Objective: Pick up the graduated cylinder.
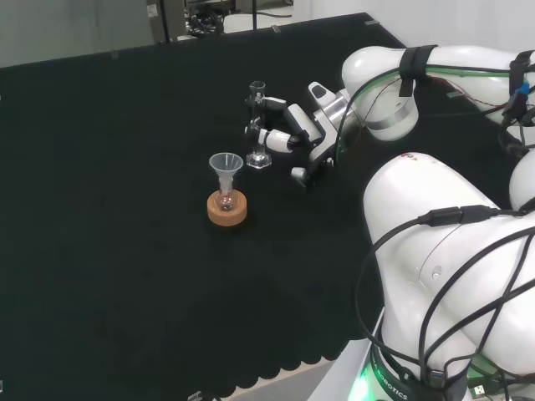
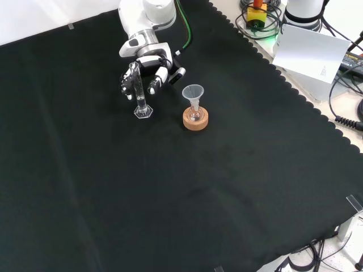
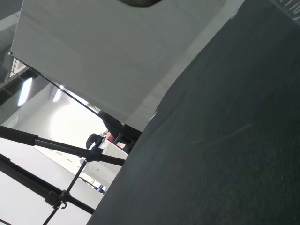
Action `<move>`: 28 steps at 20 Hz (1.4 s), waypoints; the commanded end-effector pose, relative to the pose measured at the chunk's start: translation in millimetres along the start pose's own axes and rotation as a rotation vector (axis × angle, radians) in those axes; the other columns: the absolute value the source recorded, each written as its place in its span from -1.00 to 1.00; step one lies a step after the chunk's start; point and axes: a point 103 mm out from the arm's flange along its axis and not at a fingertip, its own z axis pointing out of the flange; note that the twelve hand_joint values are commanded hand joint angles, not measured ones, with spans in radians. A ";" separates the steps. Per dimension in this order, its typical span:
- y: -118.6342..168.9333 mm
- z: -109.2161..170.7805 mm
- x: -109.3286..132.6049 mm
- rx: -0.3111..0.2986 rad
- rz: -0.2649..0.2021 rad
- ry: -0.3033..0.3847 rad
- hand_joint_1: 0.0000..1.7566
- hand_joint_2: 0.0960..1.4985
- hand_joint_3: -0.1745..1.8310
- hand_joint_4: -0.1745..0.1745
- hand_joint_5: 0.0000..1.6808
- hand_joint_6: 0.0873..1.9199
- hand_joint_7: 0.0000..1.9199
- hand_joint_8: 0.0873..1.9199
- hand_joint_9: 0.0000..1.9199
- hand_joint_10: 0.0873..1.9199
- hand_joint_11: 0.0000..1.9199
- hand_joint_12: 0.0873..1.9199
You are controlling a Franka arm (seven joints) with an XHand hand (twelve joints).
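Note:
The graduated cylinder [image 1: 256, 125] [image 2: 139, 90] is a slim clear tube that stands upright on its hexagonal foot on the black cloth. The hand [image 1: 294, 132] [image 2: 148, 63] is right up against it, on its right in the head view and behind it in the front view. The fingers [image 2: 153, 84] are only slightly bent and reach past the tube on both sides at mid height. The thumb [image 1: 300, 174] [image 2: 176, 74] points away from the tube, well apart from it. The cylinder's foot rests on the cloth.
A small flask with a clear funnel [image 1: 226, 167] [image 2: 193, 93] in its neck sits on a cork ring [image 1: 227, 209] [image 2: 195, 119], close to the cylinder's foot. The arm's white links [image 1: 443, 242] stand at the head view's right. The wrist view looks over bare cloth [image 3: 225, 140].

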 end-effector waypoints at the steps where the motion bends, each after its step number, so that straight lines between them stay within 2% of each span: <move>1: 0.3 0.7 -0.4 0.002 0.003 -0.005 0.13 0.36 -1.00 0.03 -0.20 -0.95 -0.34 -0.49 -0.08 -0.65 -0.31 0.16; 8: 0.8 -0.7 -0.4 -0.007 0.012 -0.008 0.15 0.43 -1.00 0.05 -0.15 -0.91 -0.33 -0.50 -0.06 -0.67 -0.30 0.15; 12: 1.2 -5.0 0.1 -0.020 0.021 -0.027 0.17 0.64 -1.00 0.10 -0.09 -0.67 -0.24 -0.49 0.02 -0.74 -0.23 0.11; 14: 1.0 -7.0 1.0 -0.024 0.025 -0.045 0.20 0.70 -1.00 0.09 -0.07 -0.57 -0.19 -0.47 0.06 -0.76 -0.18 0.08; 19: 2.4 -14.8 6.2 -0.019 0.020 -0.089 0.24 0.77 -1.00 0.00 -0.06 -0.47 -0.13 -0.45 0.12 -0.79 -0.07 0.02; 24: 4.9 -23.2 12.7 -0.002 0.009 -0.133 0.26 0.78 -1.00 -0.05 -0.05 -0.43 -0.11 -0.44 0.15 -0.80 -0.01 -0.02; 28: 6.9 -30.7 22.0 0.018 -0.004 -0.205 0.27 0.78 -1.00 -0.05 -0.02 -0.42 -0.09 -0.44 0.16 -0.80 0.01 -0.03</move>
